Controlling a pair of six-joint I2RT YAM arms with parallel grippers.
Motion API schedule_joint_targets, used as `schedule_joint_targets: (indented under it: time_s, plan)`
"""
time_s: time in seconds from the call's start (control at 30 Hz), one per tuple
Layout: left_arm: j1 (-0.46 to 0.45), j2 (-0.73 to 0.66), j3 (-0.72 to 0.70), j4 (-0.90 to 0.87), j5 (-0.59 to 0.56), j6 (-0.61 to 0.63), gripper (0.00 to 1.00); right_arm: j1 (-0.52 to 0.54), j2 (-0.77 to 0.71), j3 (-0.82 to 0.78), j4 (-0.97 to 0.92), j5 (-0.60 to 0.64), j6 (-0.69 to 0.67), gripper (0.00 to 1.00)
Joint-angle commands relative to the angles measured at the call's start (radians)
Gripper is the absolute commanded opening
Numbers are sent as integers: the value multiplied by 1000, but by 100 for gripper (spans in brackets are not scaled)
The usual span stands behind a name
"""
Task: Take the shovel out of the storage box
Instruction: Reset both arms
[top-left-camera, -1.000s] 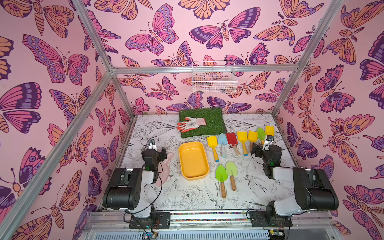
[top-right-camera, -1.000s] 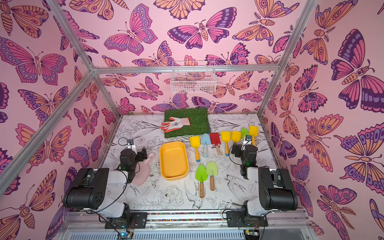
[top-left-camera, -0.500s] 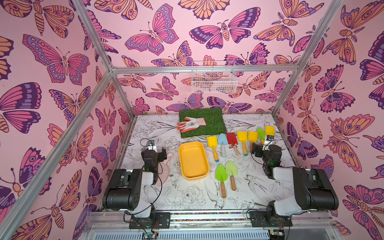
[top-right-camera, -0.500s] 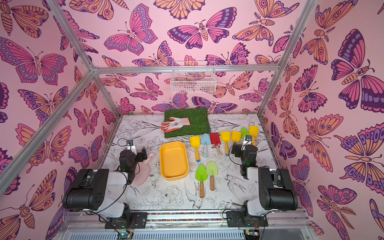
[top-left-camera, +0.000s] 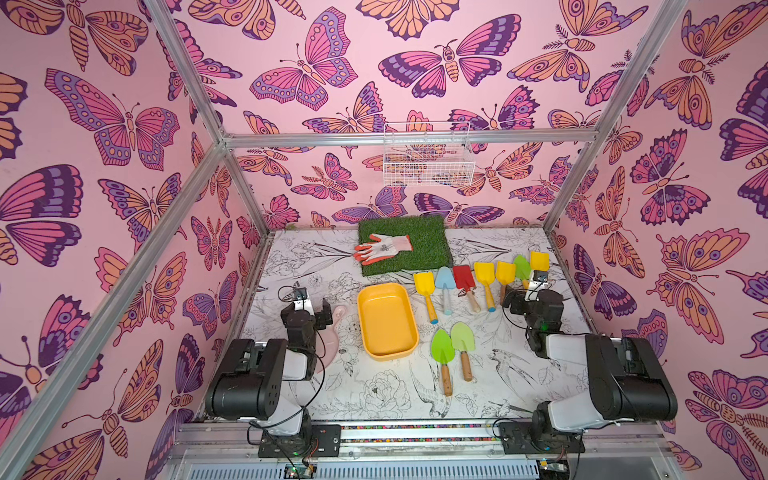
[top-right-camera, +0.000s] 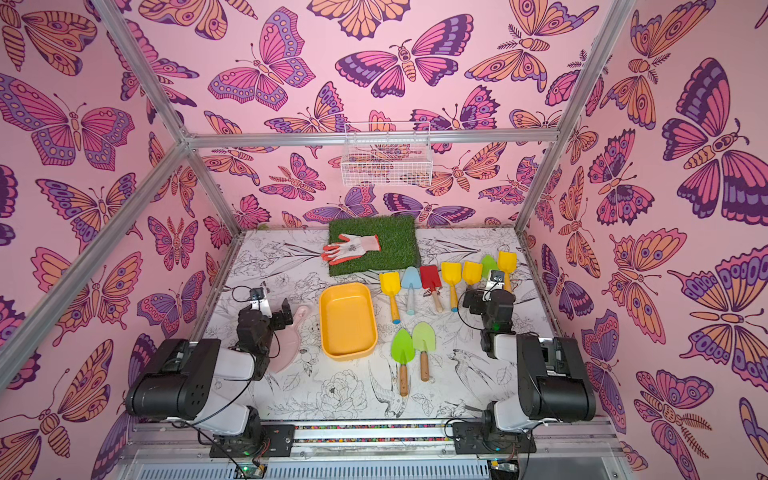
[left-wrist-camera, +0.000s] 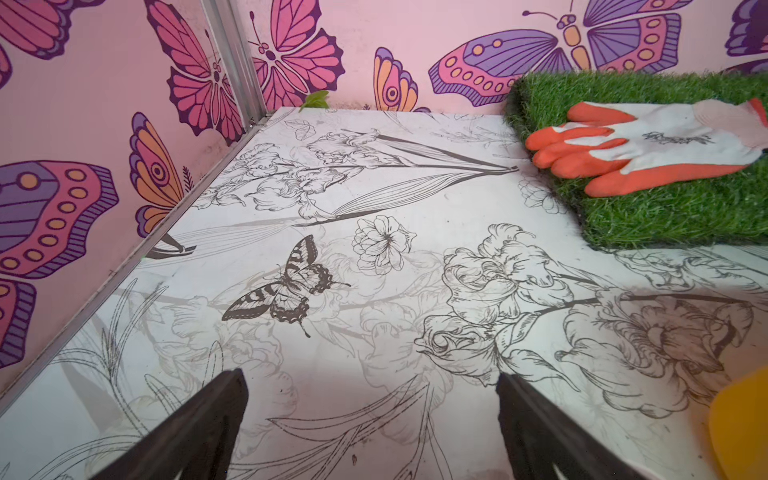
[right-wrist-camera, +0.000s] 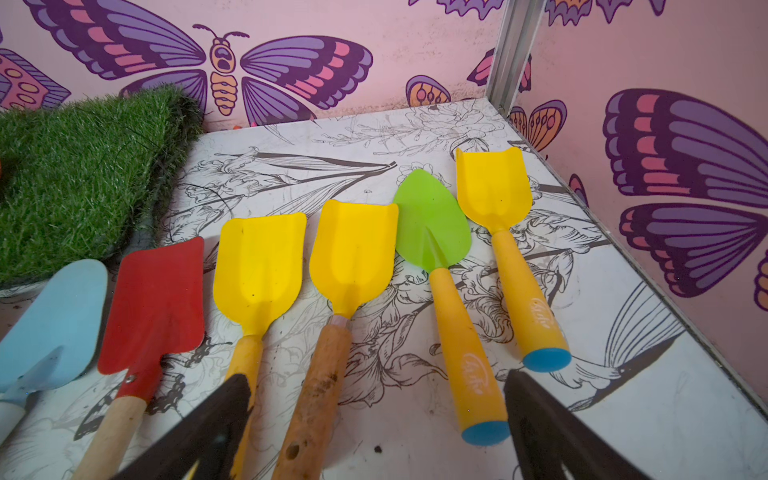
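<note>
Yellow shovels (top-left-camera: 424, 282), four; green shovels (top-left-camera: 441, 345), three.

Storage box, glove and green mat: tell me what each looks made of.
The storage box is probably moulded plastic: smooth yellow, with a soft sheen and a rounded rim. The glove looks like white knit fabric, partly dipped in an orange coating, likely rubber. The green mat is artificial turf with dense, plastic-looking blades.

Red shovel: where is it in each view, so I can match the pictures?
In a top view: red shovel, right of centre, third in the row.
In a top view: just right of centre.
Left wrist: not in it.
Right wrist: lower left.
Shared landmark: grass mat, in all four.
</note>
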Motion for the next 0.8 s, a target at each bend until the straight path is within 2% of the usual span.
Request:
schedule_joint_targets:
  time_s: [0.0, 0.07, 0.1, 0.17, 0.2, 0.3, 0.37, 0.6, 0.77]
  plan:
    - [-1, 10, -86, 186, -25, -15, 100, 5, 11, -6, 17, 8, -8, 99]
    - [-2, 76, -52, 229, -44, -10, 100, 5, 12, -5, 18, 8, -7, 99]
    - [-4, 72, -21, 179, -32, 1, 100, 5, 12, -5, 17, 7, -7, 99]
    - [-4, -9, 45, -78, 3, 11, 100, 6, 12, -5, 16, 7, -7, 99]
    - [-5, -33, 51, -134, 18, 15, 100, 5, 11, -5, 17, 9, -7, 99]
    - [-7, 39, -59, 168, 3, 13, 100, 5, 10, -5, 15, 8, -7, 99]
    - [-7, 78, -64, 246, 7, 23, 100, 5, 12, -5, 16, 8, -7, 99]
    - [-7, 29, 69, -71, 45, 33, 100, 4, 12, -5, 17, 8, -7, 99]
    - [-7, 33, 94, -110, 60, 39, 100, 5, 12, -6, 17, 9, -6, 99]
